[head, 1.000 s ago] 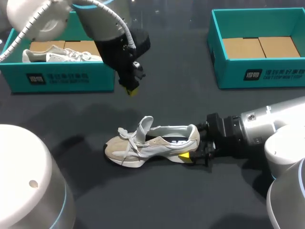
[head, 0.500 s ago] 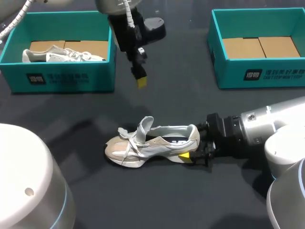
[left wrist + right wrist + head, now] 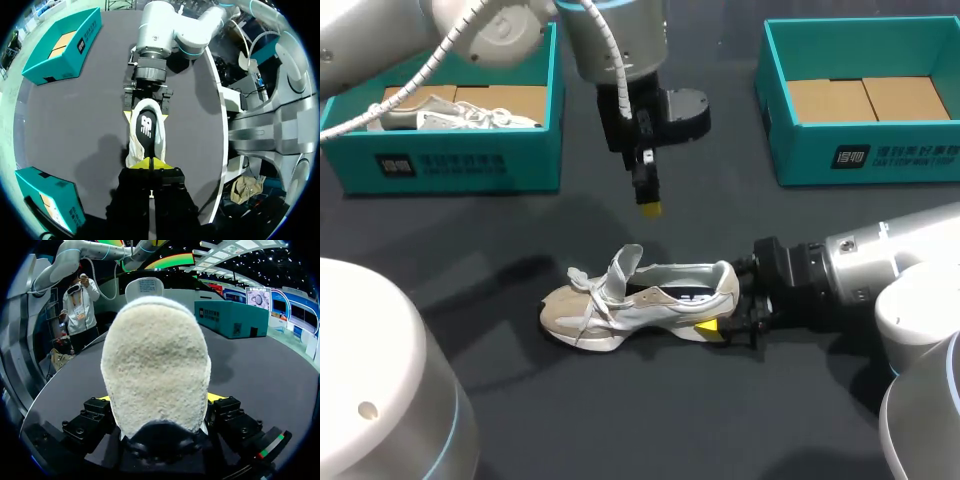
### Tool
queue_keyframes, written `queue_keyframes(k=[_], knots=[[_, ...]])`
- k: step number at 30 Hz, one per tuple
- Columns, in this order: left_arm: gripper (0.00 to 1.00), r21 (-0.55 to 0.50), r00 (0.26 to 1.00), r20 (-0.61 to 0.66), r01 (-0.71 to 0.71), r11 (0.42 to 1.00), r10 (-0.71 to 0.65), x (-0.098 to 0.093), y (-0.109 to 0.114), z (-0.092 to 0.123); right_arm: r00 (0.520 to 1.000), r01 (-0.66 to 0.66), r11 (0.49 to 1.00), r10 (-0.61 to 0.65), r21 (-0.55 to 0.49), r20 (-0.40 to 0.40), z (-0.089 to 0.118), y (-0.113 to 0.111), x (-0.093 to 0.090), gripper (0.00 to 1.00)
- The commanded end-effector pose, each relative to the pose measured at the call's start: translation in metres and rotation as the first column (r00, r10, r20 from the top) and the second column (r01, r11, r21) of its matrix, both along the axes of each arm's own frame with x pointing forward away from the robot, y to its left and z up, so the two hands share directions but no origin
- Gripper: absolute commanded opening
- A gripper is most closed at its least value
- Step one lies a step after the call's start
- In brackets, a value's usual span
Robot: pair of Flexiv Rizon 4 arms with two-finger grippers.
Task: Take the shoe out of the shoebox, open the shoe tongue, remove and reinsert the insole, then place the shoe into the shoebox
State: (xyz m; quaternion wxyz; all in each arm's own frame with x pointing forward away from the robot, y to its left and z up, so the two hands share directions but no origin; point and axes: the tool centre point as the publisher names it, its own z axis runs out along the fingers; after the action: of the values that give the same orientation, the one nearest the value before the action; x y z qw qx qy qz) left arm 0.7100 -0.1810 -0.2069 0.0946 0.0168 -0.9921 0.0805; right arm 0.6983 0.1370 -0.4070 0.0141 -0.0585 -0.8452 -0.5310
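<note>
Lying on its sole at the frame's centre, the shoe [image 3: 640,295] runs left to right across the dark table [image 3: 650,420], toe at the left, heel at the right. The right gripper [image 3: 720,305] clamps the heel from both sides. The left gripper [image 3: 649,207], in the upper middle, has its tips pressed together, holding nothing.

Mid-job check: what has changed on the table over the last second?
The left end effector swung from in front of the left shoebox toward the table's middle and now hangs near the shoe, not touching it. Nothing was taken hold of or let go. The right end effector stays clamped on the shoe's heel. The shoe, the left shoebox and the right shoebox have not moved.
</note>
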Motion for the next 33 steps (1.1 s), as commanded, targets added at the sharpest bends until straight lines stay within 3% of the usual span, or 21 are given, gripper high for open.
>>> queue_keyframes(k=[1,4,7,12,22,29,33], knots=[[0.0,-0.014,1.0,0.019,-0.005,1.0,0.005,-0.005,0.006,-0.002,1.0,0.001,1.0,-0.001,-0.003,0.0,0.0,0.002,0.0,0.0],[0.0,-0.014,1.0,0.019,-0.005,1.0,0.005,-0.005,0.006,-0.002,1.0,0.001,1.0,-0.001,-0.003,0.0,0.0,0.002,0.0,0.0],[0.0,-0.007,0.996,0.077,0.042,0.999,-0.041,-0.019,-0.001,-0.019,1.0,0.001,1.0,-0.001,-0.003,0.0,0.0,0.002,0.0,0.0],[0.0,-0.009,0.993,0.062,0.097,0.995,-0.097,-0.031,-0.014,-0.041,1.0,0.001,1.0,-0.001,-0.003,0.0,0.0,0.002,0.0,0.0],[0.0,-0.009,0.993,0.062,0.097,0.995,-0.097,-0.031,-0.014,-0.041,1.0,0.001,1.0,-0.001,-0.003,0.0,0.0,0.002,0.0,0.0],[0.0,0.003,0.994,0.038,0.106,0.994,-0.106,-0.028,-0.039,-0.078,1.0,0.001,1.0,-0.001,-0.003,0.0,0.0,0.002,0.0,0.0],[0.0,0.005,0.993,0.032,0.116,0.993,-0.116,-0.028,-0.04,-0.079,1.0,0.001,1.0,-0.001,-0.003,0.0,0.0,0.002,0.0,0.0]])
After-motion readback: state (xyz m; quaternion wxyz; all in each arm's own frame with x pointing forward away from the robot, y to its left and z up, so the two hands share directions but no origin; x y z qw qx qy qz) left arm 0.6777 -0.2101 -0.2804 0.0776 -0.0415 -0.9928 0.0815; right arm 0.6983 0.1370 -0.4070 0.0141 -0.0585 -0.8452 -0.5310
